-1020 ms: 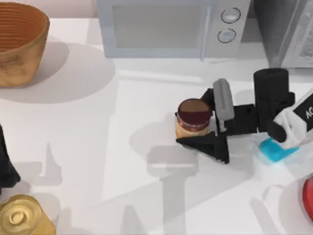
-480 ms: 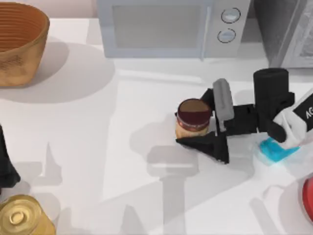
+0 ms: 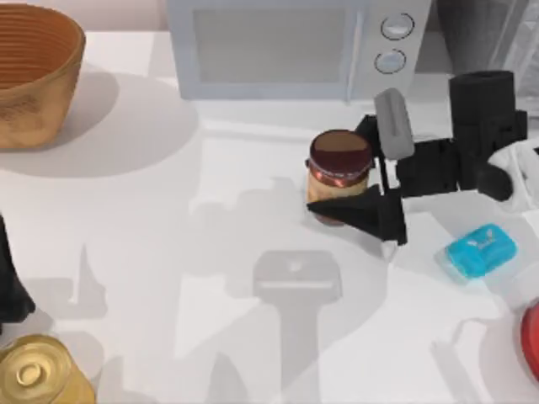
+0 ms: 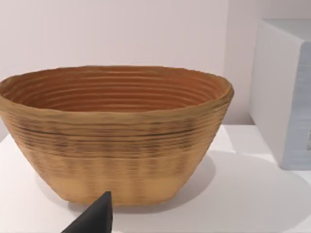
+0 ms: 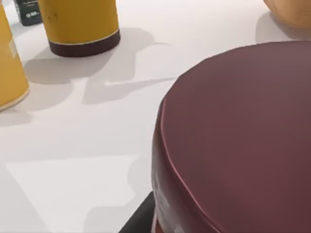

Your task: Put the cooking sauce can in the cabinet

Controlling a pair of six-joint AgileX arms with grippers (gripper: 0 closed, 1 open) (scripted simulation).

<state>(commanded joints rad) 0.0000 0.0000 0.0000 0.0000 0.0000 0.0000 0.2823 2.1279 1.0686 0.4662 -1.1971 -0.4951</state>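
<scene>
The right gripper [image 3: 358,178], clamped on the maroon-topped, orange-labelled cooking sauce can [image 3: 338,174], should carry it upright toward the dark grey cabinet [image 3: 493,25].

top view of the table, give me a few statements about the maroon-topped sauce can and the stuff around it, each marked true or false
1. The right gripper is shut on the small maroon-topped cooking sauce can. True.
2. The sauce can lies tipped on its side. False: it is upright, flat top facing up.
3. The woven brown basket sits at the table's far left. True.
4. The shiny gold can with the ringed lid stands beside the white microwave. False: it is at the near left corner, far from the microwave.
5. The small blue packet lies right of the sauce can. True.
</scene>
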